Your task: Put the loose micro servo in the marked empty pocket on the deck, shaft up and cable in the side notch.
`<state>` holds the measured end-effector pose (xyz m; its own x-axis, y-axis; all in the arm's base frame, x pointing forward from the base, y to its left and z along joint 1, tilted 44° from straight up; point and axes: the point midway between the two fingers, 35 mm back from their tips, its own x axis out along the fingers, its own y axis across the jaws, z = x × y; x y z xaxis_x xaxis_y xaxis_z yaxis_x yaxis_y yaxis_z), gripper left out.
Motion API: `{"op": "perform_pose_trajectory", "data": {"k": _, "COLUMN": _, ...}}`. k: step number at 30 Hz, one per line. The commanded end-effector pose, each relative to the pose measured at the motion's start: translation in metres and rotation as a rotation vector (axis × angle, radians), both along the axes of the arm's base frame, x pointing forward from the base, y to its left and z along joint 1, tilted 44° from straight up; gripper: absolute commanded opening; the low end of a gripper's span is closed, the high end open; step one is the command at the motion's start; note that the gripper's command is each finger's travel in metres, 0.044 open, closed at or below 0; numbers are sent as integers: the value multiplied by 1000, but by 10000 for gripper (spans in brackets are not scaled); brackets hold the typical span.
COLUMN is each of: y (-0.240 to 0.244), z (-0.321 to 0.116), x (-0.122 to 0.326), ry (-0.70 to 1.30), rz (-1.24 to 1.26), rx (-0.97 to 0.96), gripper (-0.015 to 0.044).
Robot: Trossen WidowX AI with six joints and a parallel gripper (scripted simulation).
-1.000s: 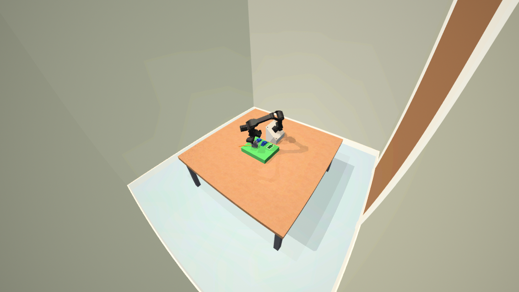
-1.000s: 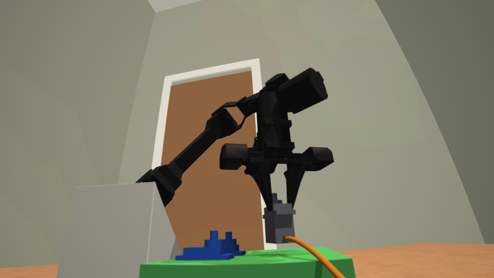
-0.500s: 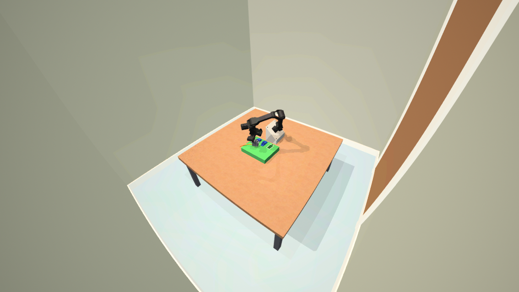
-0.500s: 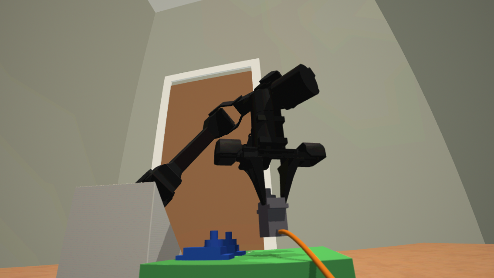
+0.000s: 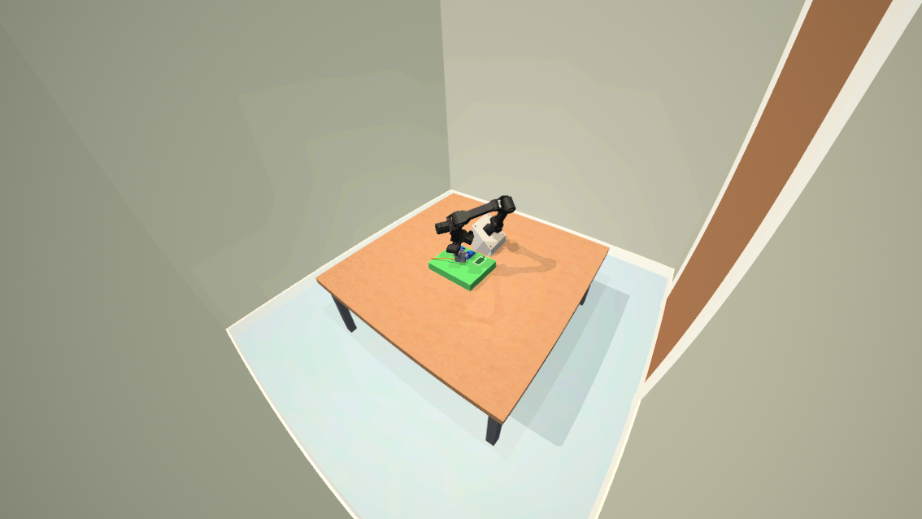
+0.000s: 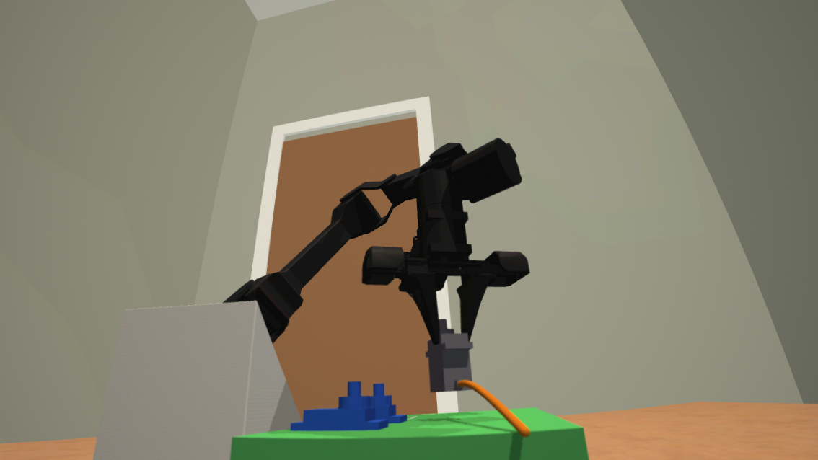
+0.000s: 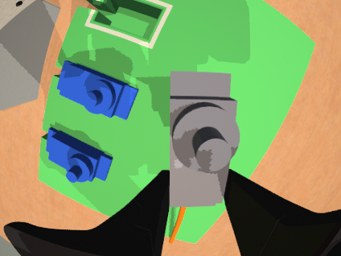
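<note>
The arm (image 6: 320, 246) was matte black throughout, built of angular, faceted links. It rose from a pale grey, wedge-shaped base block (image 6: 182, 371). A black cylindrical housing (image 6: 486, 169) capped the wrist. The gripper (image 6: 449, 329) carried a black crossbar with rounded ends and two black fingers (image 6: 425, 308) tapering to points.

In your wrist view the servo's orange cable (image 7: 177, 226) shows between the gripper fingers. From the top camera the pocket (image 5: 479, 260) is too small for you to make out its notch.
</note>
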<state>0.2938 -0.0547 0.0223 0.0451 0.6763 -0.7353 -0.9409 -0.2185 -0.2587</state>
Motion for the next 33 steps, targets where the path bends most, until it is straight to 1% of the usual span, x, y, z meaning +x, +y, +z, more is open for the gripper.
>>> {"op": "perform_pose_trajectory", "data": {"k": 1, "y": 18, "z": 18, "x": 0, "ry": 3, "rz": -8, "rx": 6, "gripper": 0}}
{"op": "perform_pose_trajectory", "data": {"k": 9, "y": 54, "z": 52, "x": 4, "ry": 3, "rz": -8, "rx": 9, "gripper": 0}}
{"op": "perform_pose_trajectory", "data": {"k": 16, "y": 57, "z": 54, "x": 5, "ry": 26, "rz": -33, "rx": 11, "gripper": 0}}
{"op": "perform_pose_trajectory", "data": {"k": 33, "y": 57, "z": 54, "x": 5, "ry": 409, "rz": -446, "rx": 36, "gripper": 0}}
